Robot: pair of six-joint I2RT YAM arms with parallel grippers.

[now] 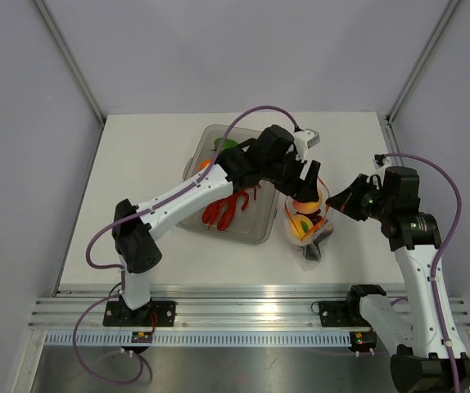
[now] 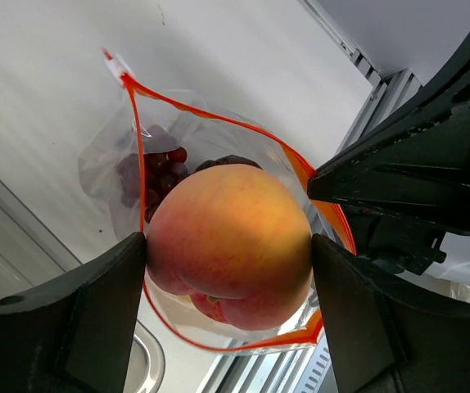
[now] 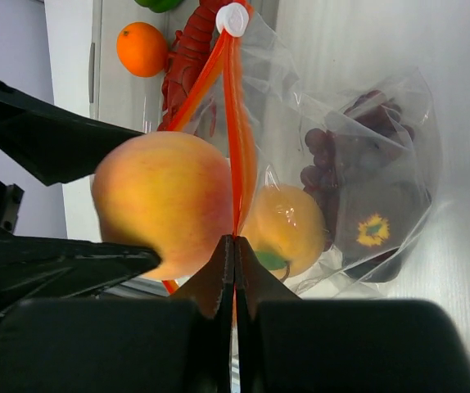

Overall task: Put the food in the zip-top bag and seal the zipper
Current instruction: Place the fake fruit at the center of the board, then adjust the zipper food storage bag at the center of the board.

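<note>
From overhead, I saw the left gripper (image 1: pixel 307 190) holding the peach (image 1: pixel 306 202) over the mouth of the bag (image 1: pixel 310 236). The bag stood on the bench (image 1: pixel 137 164) just right of the tray (image 1: pixel 255 235), where the lobster (image 1: pixel 225 209) lay. The right gripper (image 1: pixel 341 205) met the bag's right edge.

On the left wrist camera, the fingers (image 2: pixel 96 319) were clamped on both sides of the peach above the open zipper (image 2: pixel 219 110), with grapes (image 2: pixel 149 176) inside.

On the right wrist camera, that gripper was pressed together, pinching the zipper. A yellow fruit (image 3: pixel 288 225) and a plum (image 3: pixel 374 233) sat in the bag, and the orange (image 3: pixel 141 47) lay outside it.
</note>
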